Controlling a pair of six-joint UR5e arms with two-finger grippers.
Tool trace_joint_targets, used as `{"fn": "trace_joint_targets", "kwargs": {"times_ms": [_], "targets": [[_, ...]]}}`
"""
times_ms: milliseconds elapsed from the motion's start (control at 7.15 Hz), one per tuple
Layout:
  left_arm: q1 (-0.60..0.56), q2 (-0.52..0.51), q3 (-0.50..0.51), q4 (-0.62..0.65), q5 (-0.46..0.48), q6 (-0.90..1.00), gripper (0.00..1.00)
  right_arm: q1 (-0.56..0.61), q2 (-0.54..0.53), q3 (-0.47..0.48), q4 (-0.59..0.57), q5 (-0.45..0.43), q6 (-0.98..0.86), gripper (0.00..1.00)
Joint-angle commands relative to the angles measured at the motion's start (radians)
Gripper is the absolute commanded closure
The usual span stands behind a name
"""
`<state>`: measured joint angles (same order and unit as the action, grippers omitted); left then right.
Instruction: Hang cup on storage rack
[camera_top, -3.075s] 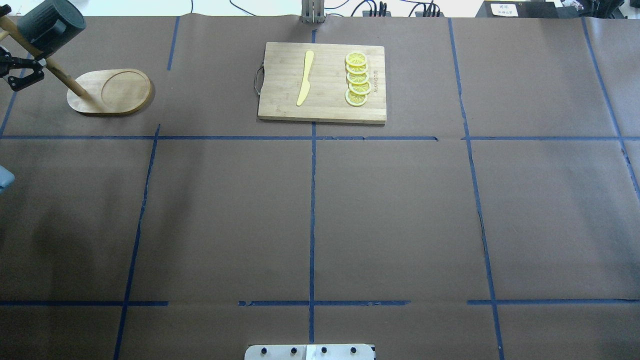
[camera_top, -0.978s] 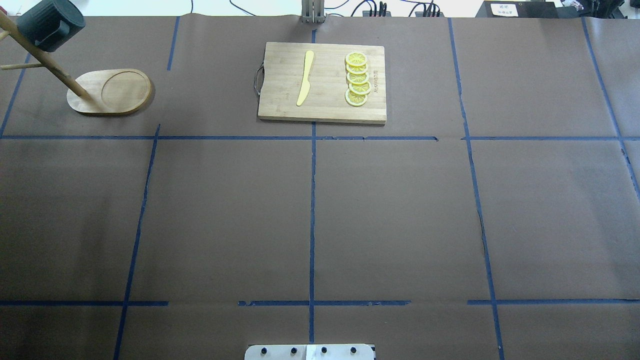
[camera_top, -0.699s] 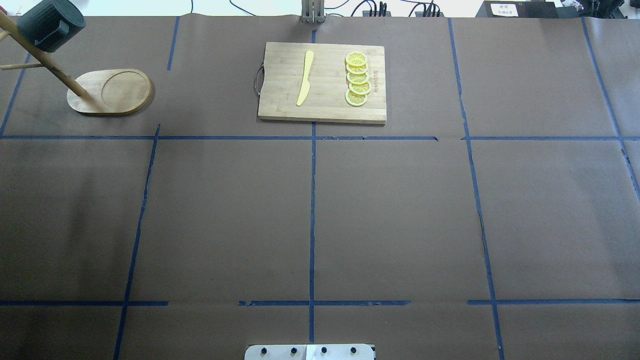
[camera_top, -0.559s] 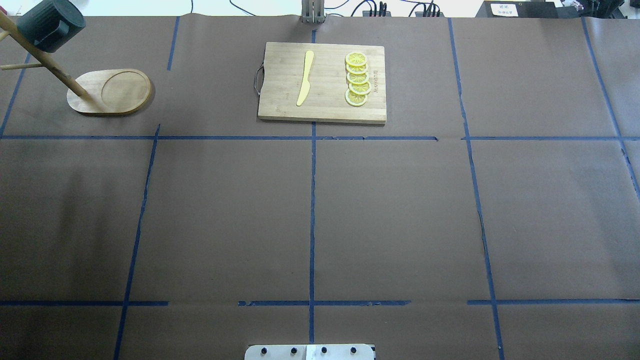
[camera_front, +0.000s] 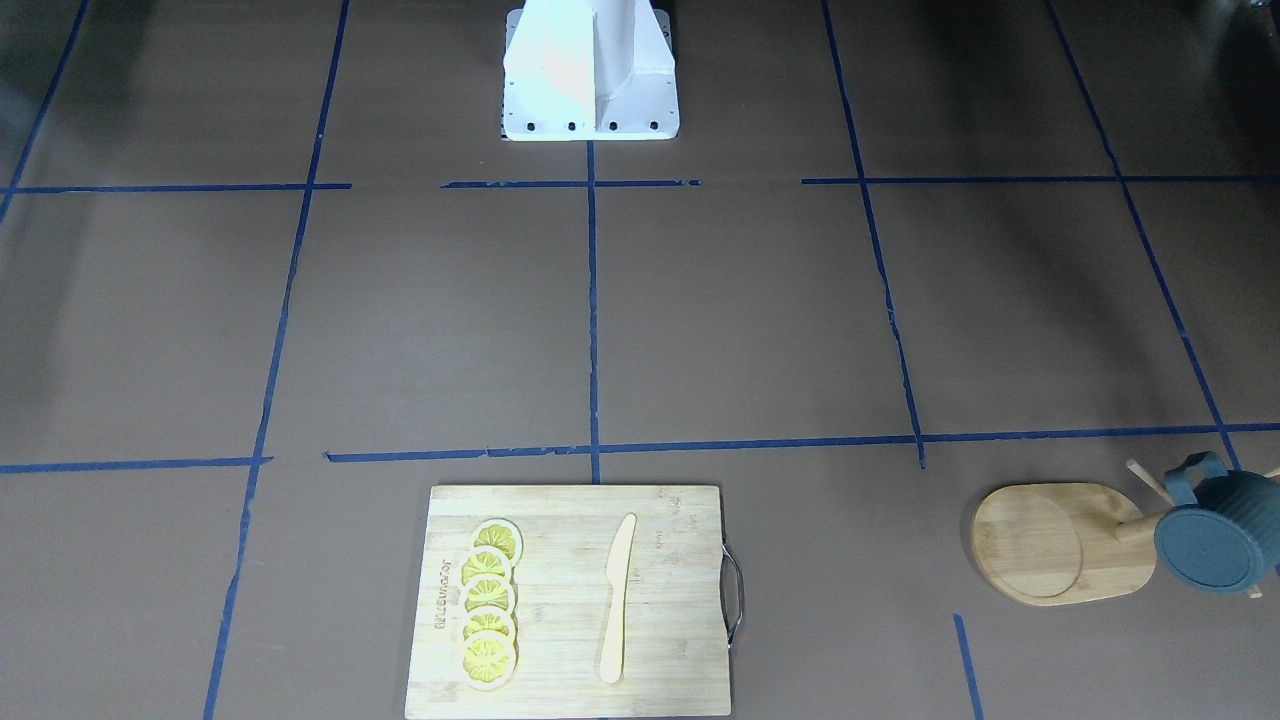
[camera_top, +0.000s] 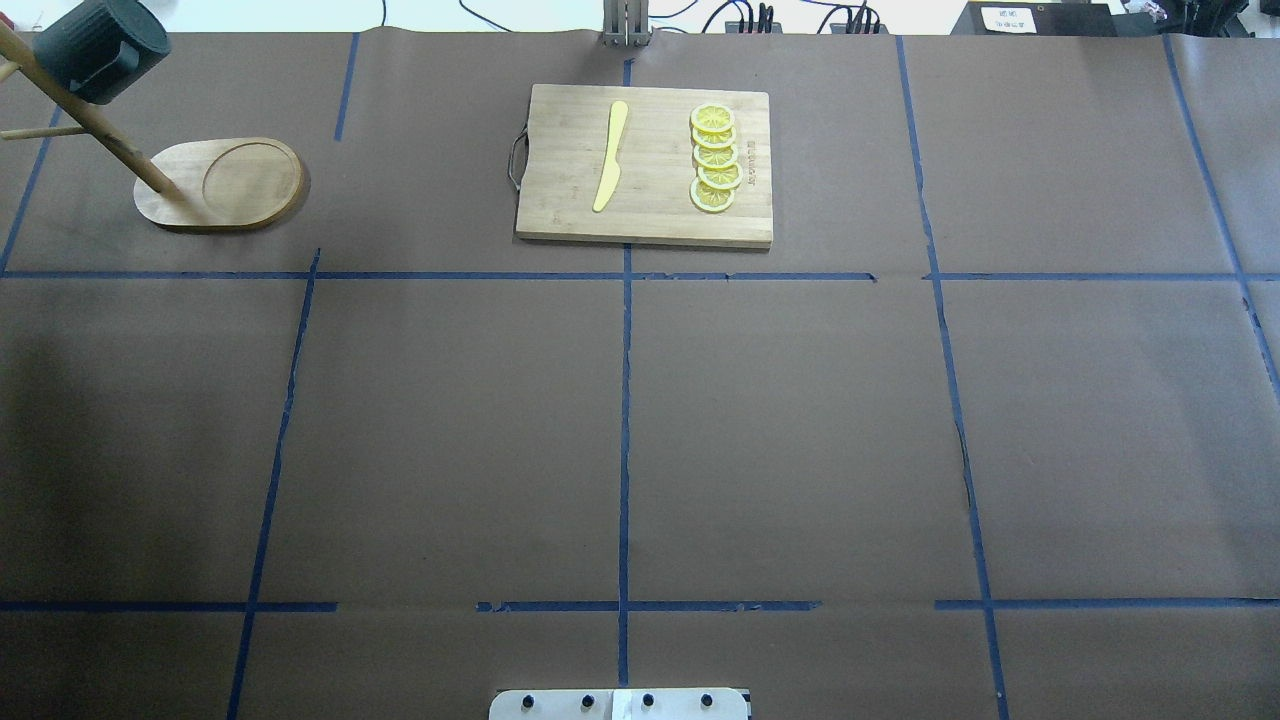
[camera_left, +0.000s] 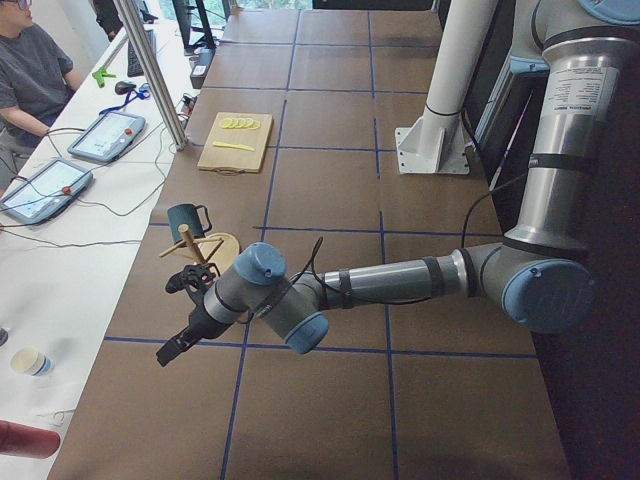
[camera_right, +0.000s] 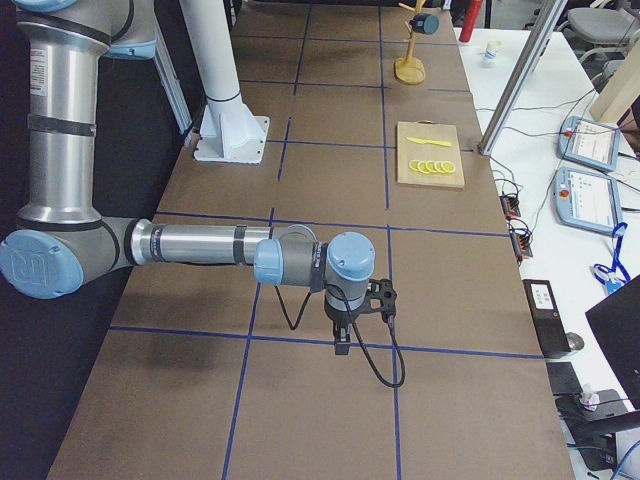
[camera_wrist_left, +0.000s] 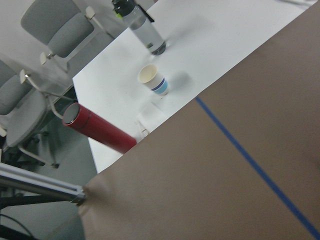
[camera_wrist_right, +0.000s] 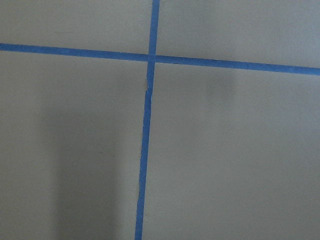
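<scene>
The dark blue-grey cup (camera_front: 1210, 545) hangs by its handle on an upper peg of the bamboo storage rack (camera_front: 1040, 545), with its flat bottom towards the front-facing camera. In the overhead view the cup (camera_top: 95, 45) is at the far left corner, above the rack's oval base (camera_top: 225, 185). No gripper touches either one. My left gripper (camera_left: 172, 320) shows only in the exterior left view, off to the side of the rack (camera_left: 215, 245); I cannot tell whether it is open or closed. My right gripper (camera_right: 360, 320) shows only in the exterior right view, low over the table, far from the cup (camera_right: 426, 23); I cannot tell whether it is open or closed.
A rectangular cutting board (camera_top: 560, 200) with a yellow knife (camera_top: 610, 155) and lemon slices (camera_top: 714, 158) lies at the far middle. The robot base (camera_front: 590, 70) stands at the near edge. A paper cup (camera_wrist_left: 154, 82) and a red bottle (camera_wrist_left: 97, 129) are on the white side table.
A moment ago my left gripper was beside the rack at the overhead view's left edge; it has since left that view. The cup stays hanging. Nothing on the table has moved in the last second.
</scene>
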<state>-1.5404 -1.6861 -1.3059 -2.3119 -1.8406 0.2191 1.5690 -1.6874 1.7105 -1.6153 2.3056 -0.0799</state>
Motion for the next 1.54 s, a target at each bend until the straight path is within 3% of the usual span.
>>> {"fn": "trace_joint_targets", "kwargs": {"times_ms": [0,140,280,419,699,1398], "targets": [[-0.006,-0.018,-0.131,0.509,0.014,0.016,0.0,0.0,0.0,0.001,0.0,0.0,0.0,0.0],[-0.027,-0.017,-0.183,0.708,-0.112,-0.083,0.0,-0.001,0.0,0.0,0.0,0.0,0.0,0.0],[-0.035,0.005,-0.193,0.776,-0.34,-0.198,0.0,0.0,0.0,0.0,0.0,0.0,0.003,0.0],[-0.046,0.053,-0.21,0.775,-0.453,-0.24,0.0,-0.001,0.0,-0.002,0.0,0.0,0.006,0.0],[-0.046,0.097,-0.26,0.775,-0.497,-0.253,0.0,0.0,0.0,-0.002,0.0,0.0,0.011,0.0],[-0.046,0.1,-0.332,0.766,-0.497,-0.244,0.0,0.0,0.0,-0.014,0.0,0.002,-0.001,0.0]]}}
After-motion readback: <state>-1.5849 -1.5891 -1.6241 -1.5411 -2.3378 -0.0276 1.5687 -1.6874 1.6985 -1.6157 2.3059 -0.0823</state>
